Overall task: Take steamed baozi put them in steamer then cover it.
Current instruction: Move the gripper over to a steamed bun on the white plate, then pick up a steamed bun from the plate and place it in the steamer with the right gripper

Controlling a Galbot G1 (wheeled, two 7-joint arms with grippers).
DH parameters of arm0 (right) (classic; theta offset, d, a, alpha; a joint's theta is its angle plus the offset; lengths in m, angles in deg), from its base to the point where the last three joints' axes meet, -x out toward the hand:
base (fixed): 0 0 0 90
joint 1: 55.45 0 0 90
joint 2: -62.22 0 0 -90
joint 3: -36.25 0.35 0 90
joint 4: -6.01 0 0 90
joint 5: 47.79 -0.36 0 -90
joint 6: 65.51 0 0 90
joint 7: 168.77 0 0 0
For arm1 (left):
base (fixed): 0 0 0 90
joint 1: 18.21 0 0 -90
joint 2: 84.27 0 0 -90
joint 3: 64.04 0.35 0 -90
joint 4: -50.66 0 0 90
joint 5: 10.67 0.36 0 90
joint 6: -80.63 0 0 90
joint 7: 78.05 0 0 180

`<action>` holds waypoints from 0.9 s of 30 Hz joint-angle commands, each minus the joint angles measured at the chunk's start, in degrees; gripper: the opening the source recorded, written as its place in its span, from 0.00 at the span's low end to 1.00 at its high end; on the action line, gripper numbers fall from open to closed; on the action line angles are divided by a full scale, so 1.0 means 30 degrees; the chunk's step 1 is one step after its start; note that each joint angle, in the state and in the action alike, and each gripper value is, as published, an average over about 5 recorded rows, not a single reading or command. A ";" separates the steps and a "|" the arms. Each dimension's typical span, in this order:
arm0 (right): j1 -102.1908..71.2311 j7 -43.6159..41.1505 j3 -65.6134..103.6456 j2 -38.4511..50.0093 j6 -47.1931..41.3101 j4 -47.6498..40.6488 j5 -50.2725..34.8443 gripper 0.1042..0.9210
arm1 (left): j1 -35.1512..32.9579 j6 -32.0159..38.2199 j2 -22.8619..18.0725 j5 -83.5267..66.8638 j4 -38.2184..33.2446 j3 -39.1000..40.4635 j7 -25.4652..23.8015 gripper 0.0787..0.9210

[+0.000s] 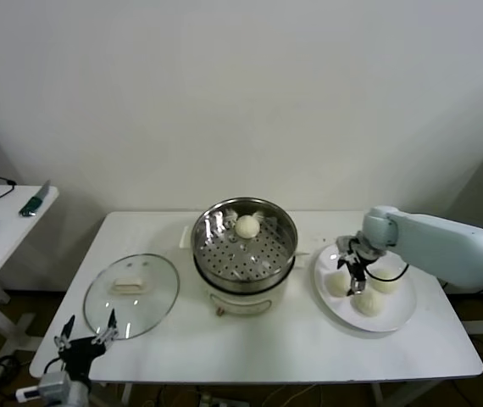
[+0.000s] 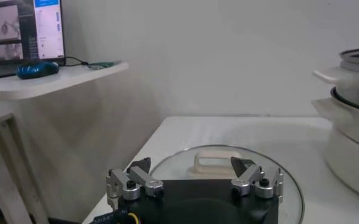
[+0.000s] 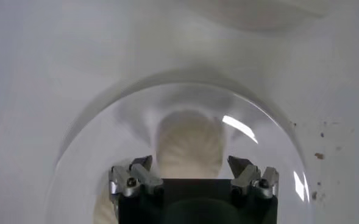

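Left gripper (image 1: 85,337): nearest to us, parked at the table's front left corner, just off the cover's near rim, fingers spread wide and holding nothing; the left wrist view shows both fingertips (image 2: 141,165) apart with the lid beyond them.
Cover (image 1: 131,294): we see the glass lid lying flat on the table's left part, white handle up, beside the steamer and apart from it.
Steamer (image 1: 243,244): it stands at the table's middle, toward the back edge, steel basket on its white pot base, uncovered.
Baozi in steamer (image 1: 247,226): one bun sits on the perforated floor, toward the back wall of the basket.
Plate (image 1: 404,313): white, on the table's right part, near the steamer's right side.
Baozi on plate (image 1: 366,303): we count three buns there, close together.
Right gripper (image 1: 353,271): it hangs low over the plate, pointing down among the buns; in the right wrist view its fingers (image 3: 140,170) stand apart on either side of one bun (image 3: 189,146), and we cannot tell whether they touch it.
Table (image 1: 250,348): white top carrying all of this.
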 commanded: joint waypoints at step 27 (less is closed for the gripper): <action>1.4154 -0.2023 -0.6533 -0.0522 0.0661 0.5038 -0.6654 0.69 | -0.0059 -0.0070 0.0145 0.0056 -0.0284 0.0075 -0.0008 0.88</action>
